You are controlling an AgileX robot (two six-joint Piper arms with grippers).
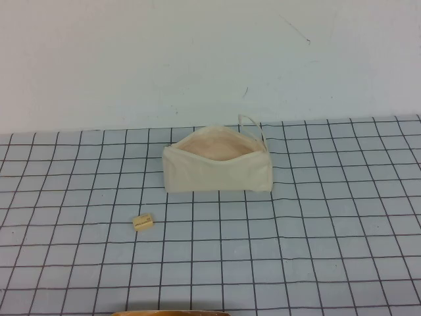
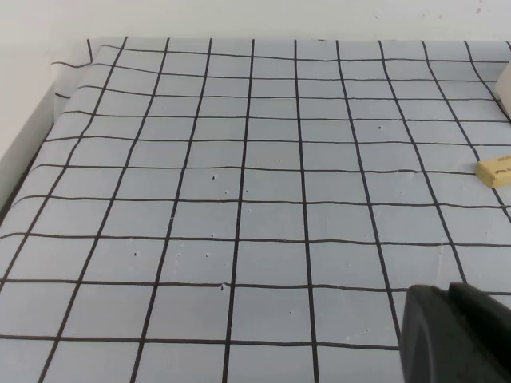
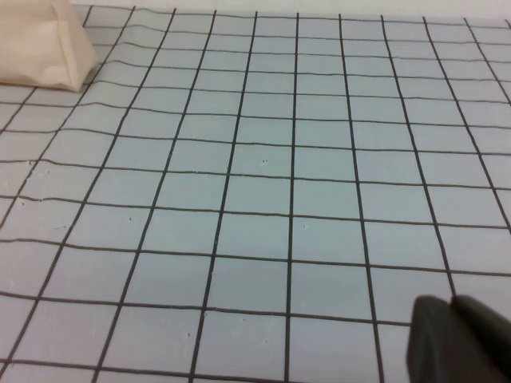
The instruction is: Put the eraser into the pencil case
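Left hand (image 2: 457,333) and right hand (image 3: 461,339) — dark edges only, both shut on nothing. Eraser (image 1: 143,222) lies ahead of left hand on surface (image 1: 316,237) — well apart from open pencil case (image 1: 217,170).

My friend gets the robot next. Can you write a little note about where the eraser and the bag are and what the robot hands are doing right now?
Left gripper: only a dark tip shows in the left wrist view, low over the grid mat, holding nothing visible. It is out of the high view.
Right gripper: same, only a dark tip in the right wrist view, nothing visibly held.
Eraser: lying on the mat, in front of the pencil case and toward the robot's left, apart from it.
Pencil case: near the mat's far edge, mouth open, loop at its right end.
Done: nothing yet.
Left: pick up the eraser, drop it into the open case.
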